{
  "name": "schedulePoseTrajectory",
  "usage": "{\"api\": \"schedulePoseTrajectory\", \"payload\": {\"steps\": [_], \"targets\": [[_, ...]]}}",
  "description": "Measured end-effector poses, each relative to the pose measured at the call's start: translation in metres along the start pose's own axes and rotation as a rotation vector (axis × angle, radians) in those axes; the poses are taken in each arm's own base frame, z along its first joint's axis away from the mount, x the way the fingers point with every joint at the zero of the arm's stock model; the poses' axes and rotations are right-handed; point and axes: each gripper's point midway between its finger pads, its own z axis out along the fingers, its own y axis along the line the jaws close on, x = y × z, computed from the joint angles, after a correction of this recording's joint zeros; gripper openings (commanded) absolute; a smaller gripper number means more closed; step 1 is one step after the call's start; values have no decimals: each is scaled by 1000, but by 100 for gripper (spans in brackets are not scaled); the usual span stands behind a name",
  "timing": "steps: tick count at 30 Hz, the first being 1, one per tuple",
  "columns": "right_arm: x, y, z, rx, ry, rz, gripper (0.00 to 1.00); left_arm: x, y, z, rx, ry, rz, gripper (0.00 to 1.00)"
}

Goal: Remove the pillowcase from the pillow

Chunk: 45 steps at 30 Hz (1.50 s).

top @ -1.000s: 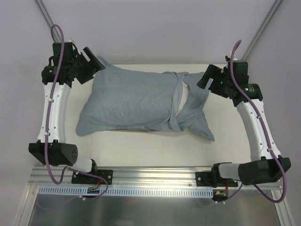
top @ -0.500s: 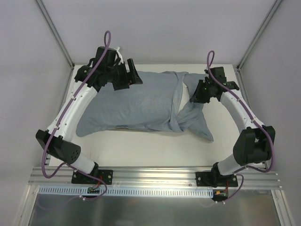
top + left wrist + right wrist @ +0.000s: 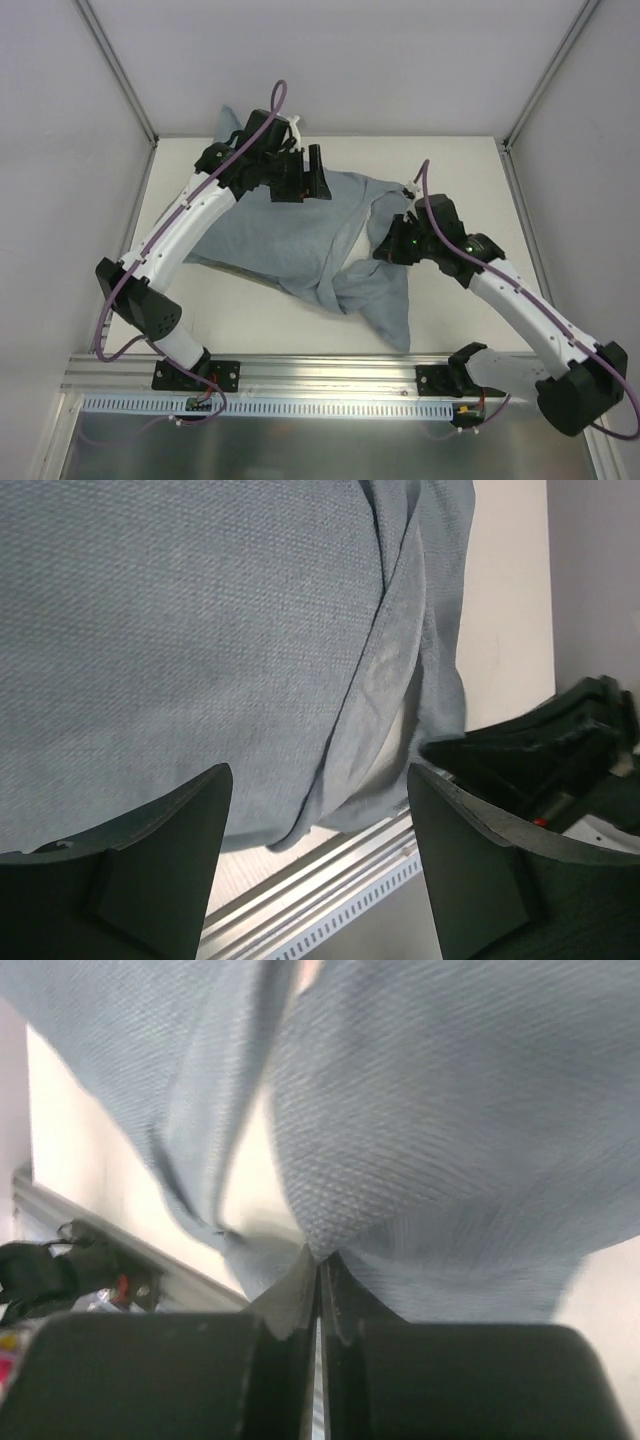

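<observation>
White matte tabletop (image 3: 470,170) is carrying a ribbed aluminium rail (image 3: 330,372) along its near edge. Right gripper (image 3: 320,1260) is pinching a fold of pillowcase (image 3: 290,230), jaws clenched on the cloth. Pillowcase, blue-grey woven fabric, is lying rumpled mid-table, one pointed corner trailing nearward. Left gripper (image 3: 318,775) is hovering over its far part, fingers spread wide, holding nothing. Pale grey walls (image 3: 350,60) are closing off the back.

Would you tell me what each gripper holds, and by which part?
The right gripper pinches a fold at the pillowcase's bunched right end; the left gripper is open, holding nothing.
</observation>
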Motion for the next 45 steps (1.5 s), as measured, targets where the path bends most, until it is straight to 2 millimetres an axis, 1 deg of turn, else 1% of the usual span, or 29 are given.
{"api": "schedulePoseTrajectory", "payload": {"steps": [1,2,3,4,5,7,10,14,17,18,21,22,24,25,26,27,28,30,31,33,35,36,37,38,40,42,43,45], "targets": [[4,-3,-8,7,-19,-2,1,4,-3,5,1,15,14,72],[5,-9,-17,26,-51,-1,7,8,-7,11,4,31,32,74],[5,-16,-26,54,-82,3,22,12,-11,17,6,46,50,75],[4,-24,-35,81,-109,11,63,16,-16,24,8,60,70,76],[2,-29,-40,102,-128,16,74,19,-22,29,13,71,88,78],[-1,-42,-50,154,-157,25,87,26,-35,41,22,93,136,80],[-5,-54,-56,217,-160,27,91,36,-52,60,23,115,203,86],[-12,-54,-54,244,-145,26,91,47,-60,80,-17,125,271,86],[-24,-48,-51,244,-150,26,91,52,-53,94,-69,137,290,80],[-28,-47,-48,241,-150,26,91,52,-49,98,-84,138,292,70],[-37,-42,-36,225,-142,26,86,53,-37,112,-132,152,296,44],[-37,-41,-30,223,-130,28,78,53,-32,116,-151,155,295,23],[-37,-41,-18,219,-106,30,69,54,-25,122,-173,163,290,2],[-36,-43,-10,220,-89,35,43,52,-21,123,-181,166,282,0],[-35,-45,-4,226,-73,34,30,50,-18,123,-185,166,273,0],[-34,-47,3,229,-55,39,9,49,-17,123,-186,165,266,0],[-34,-51,8,238,-42,43,2,47,-16,122,-186,162,254,0],[-36,-59,11,253,-37,72,1,44,-14,120,-186,155,237,0],[-39,-65,10,264,-45,90,1,42,-12,118,-188,151,229,0],[-53,-80,-1,282,-90,132,1,38,-5,108,-196,137,202,0],[-67,-95,-17,304,-152,173,1,30,7,91,-207,110,163,0],[-74,-104,-28,313,-198,196,1,23,19,77,-220,86,129,0],[-77,-110,-37,322,-226,212,1,18,29,64,-230,66,101,0],[-78,-117,-46,331,-257,228,0,10,42,47,-236,33,59,0],[-74,-125,-54,335,-290,248,1,-5,67,10,-243,-50,-35,0],[-63,-127,-49,313,-268,264,1,-12,82,-19,-234,-106,-103,0],[-56,-124,-41,286,-242,273,1,-13,85,-30,-229,-124,-120,0],[-44,-123,-28,251,-199,291,1,-12,80,-37,-198,-131,-124,0]]}}
